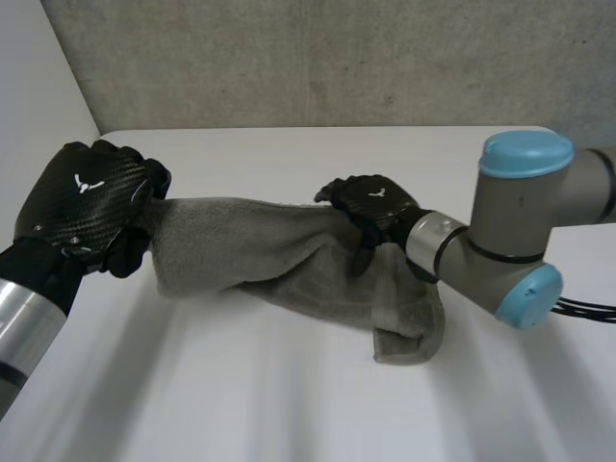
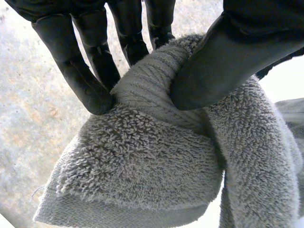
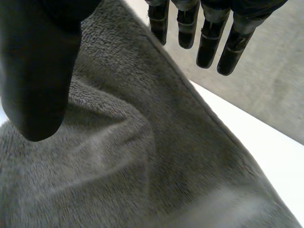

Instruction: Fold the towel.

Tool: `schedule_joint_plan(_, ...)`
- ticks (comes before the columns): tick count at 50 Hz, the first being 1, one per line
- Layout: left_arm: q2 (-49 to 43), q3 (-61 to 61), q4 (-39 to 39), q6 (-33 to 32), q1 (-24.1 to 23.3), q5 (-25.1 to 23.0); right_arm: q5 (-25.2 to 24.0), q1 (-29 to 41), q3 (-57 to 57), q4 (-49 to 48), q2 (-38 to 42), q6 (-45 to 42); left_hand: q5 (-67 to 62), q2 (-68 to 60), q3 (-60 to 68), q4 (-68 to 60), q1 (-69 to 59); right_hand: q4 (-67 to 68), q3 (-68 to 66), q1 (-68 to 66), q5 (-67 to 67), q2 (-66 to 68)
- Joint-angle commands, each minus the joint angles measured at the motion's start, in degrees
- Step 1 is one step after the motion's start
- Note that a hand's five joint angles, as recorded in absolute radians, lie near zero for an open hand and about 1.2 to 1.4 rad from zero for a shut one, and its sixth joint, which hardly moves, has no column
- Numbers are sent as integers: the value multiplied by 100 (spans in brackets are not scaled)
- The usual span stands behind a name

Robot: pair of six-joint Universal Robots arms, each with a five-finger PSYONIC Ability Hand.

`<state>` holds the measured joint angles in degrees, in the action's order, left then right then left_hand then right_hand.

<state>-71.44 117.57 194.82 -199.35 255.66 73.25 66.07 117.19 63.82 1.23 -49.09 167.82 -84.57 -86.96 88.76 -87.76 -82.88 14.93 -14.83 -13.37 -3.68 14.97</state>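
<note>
A grey terry towel (image 1: 260, 250) hangs stretched between my two hands above the white table (image 1: 289, 414). My left hand (image 1: 91, 202) holds its left end: in the left wrist view the towel (image 2: 142, 175) is bunched and pinched between the thumb (image 2: 213, 66) and the fingers (image 2: 90, 85). My right hand (image 1: 371, 202) is at the towel's right part, and the cloth's far end droops past the wrist toward the table. In the right wrist view the fingers (image 3: 209, 42) are straight and apart from the thumb (image 3: 33, 85), with the towel (image 3: 142, 166) under the palm and not gripped.
A grey concrete wall (image 1: 289, 58) stands behind the table's far edge. My right arm's wrist (image 1: 520, 231) with its light-blue caps reaches in low over the table at the right.
</note>
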Motion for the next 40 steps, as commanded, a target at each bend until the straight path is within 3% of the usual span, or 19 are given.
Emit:
schedule_joint_plan(1,385,90,-6,-7,28,23,29,261,-256,-597,391,23,1457,696,-876,776,288,-493,483,337,368,-497)
schedule_joint_plan(8,456,73,3,2,142,23,55,270,-546,-783,681,208,1457,696,-876,776,288,-493,483,337,368,-497)
schedule_joint_plan(10,456,64,3,2,195,14,3,270,-608,-783,804,260,1457,696,-876,776,288,36,-47,-193,-162,32)
schedule_joint_plan(12,464,55,21,37,308,14,-24,278,-730,-756,997,374,1457,696,-876,776,288,3285,-3296,-3442,-3410,3281)
schedule_joint_plan(13,465,55,21,37,309,14,-24,279,-731,-756,998,375,1457,696,-876,776,288,3300,-3310,-3456,-3425,3296)
schedule_joint_plan(15,456,29,38,46,370,-4,-85,270,-880,-669,1190,593,1457,696,-876,776,288,6127,-6137,-6283,-6252,6123)
schedule_joint_plan(17,412,11,73,46,379,-47,-155,261,-941,-616,1243,716,1457,696,-876,776,288,6503,-6514,-6660,-6628,6499)
schedule_joint_plan(21,324,-33,188,46,388,-144,-243,235,-1047,-580,1217,893,1457,696,-876,776,288,6507,-6517,-6663,-6632,6503)
schedule_joint_plan(26,-622,-435,854,-7,388,-197,-235,191,-1161,-633,927,928,1457,696,-876,776,288,6507,-6517,-6663,-6632,6503)
schedule_joint_plan(29,-959,-692,1014,2,388,-180,-41,32,-1399,-747,752,832,1457,696,-876,776,288,6507,-6517,-6663,-6632,6503)
schedule_joint_plan(31,-1781,-1435,1215,2,388,-101,754,-72,-1784,-1184,655,465,1457,696,-876,776,288,6507,-6517,-6663,-6632,6503)
schedule_joint_plan(32,-1785,-1439,1216,2,388,-100,759,-73,-1785,-1187,655,462,1457,696,-876,776,288,6507,-6517,-6663,-6632,6503)
schedule_joint_plan(34,-2616,-2575,1216,37,370,205,1712,-239,-1795,-2087,306,-272,1457,696,-876,776,288,6507,-6517,-6663,-6632,6503)
schedule_joint_plan(37,-2990,-3214,1216,46,282,567,1919,-293,-1698,-2655,40,-575,1457,696,-876,776,288,6507,-6517,-6663,-6632,6503)
schedule_joint_plan(39,-3488,-4316,1251,2,12,1311,1762,-319,-1409,-3713,-337,-680,1457,696,-876,776,288,6507,-6517,-6663,-6632,6503)
schedule_joint_plan(40,-3491,-4322,1251,2,10,1315,1761,-319,-1408,-3718,-338,-680,1457,696,-876,776,288,6507,-6517,-6663,-6632,6503)
